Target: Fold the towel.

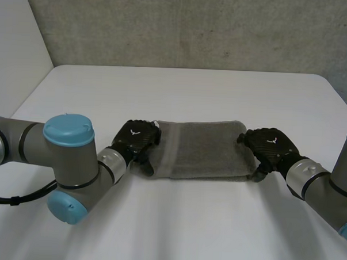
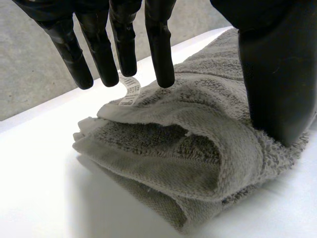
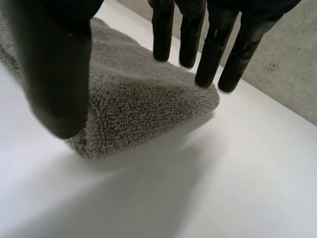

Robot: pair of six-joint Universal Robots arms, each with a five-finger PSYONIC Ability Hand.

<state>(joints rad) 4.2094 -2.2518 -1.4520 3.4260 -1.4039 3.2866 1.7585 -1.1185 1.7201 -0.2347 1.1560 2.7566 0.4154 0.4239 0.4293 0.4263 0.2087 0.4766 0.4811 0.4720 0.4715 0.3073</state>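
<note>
A grey terry towel [image 1: 201,149], folded into a long narrow strip, lies flat across the white bench [image 1: 181,90], with a rough grey concrete wall [image 1: 195,27] beyond its far side. The robot's black left hand [image 1: 137,139] sits over the towel's left end and its black right hand [image 1: 272,144] over the towel's right end, so the strip stretches between the two.

At the left end of the towel, the stacked layers curl round in a soft fold that faces outward. The left hand's fingers [image 2: 159,49] are straight and spread, with their tips just above the towel's far edge, and the thumb [image 2: 277,84] comes down on the towel's near side. Nothing is pinched; the hand is open over the cloth. A small white label [image 2: 130,91] sticks up from the towel's top layer, right at those fingertips.

At the right end of the towel, the right hand's fingers [image 3: 210,54] are also straight, reaching to the towel's far edge, and the thumb [image 3: 59,74] hangs by the towel's near corner. That hand is open too and grips nothing
</note>
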